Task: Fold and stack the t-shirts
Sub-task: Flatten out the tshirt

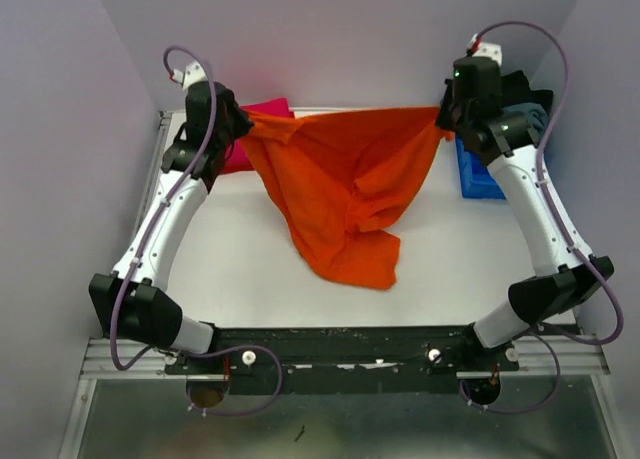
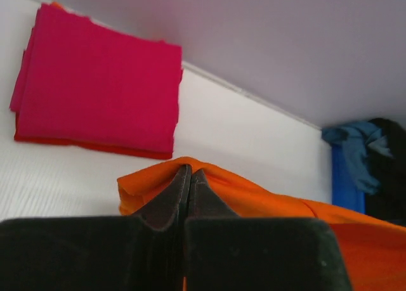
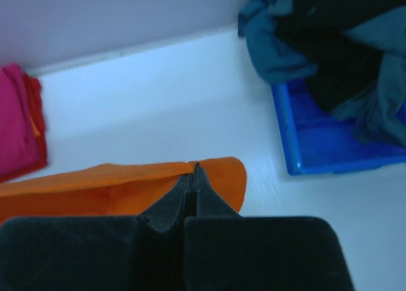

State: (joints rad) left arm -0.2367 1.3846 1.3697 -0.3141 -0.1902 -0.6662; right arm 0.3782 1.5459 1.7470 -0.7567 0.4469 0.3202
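Both jaws pinch orange shirt (image 1: 345, 194); pink shirt (image 1: 270, 107) mostly behind left arm (image 1: 175, 214).

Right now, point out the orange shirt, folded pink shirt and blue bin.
orange shirt (image 1: 345, 194), top external view, hanging middle.
folded pink shirt (image 2: 101, 88), left wrist view, top layer.
blue bin (image 3: 342, 159), right wrist view, near wall.

Top view high behind the black base rail (image 1: 340, 344), looking down on the white table (image 1: 250, 279), wrist views low, close, facing the far wall (image 1: 330, 39), all three sharing the bright orange cotton t-shirt (image 1: 340, 189), folded magenta-pink t-shirt (image 2: 95, 82), blue plastic tray (image 3: 304, 145).
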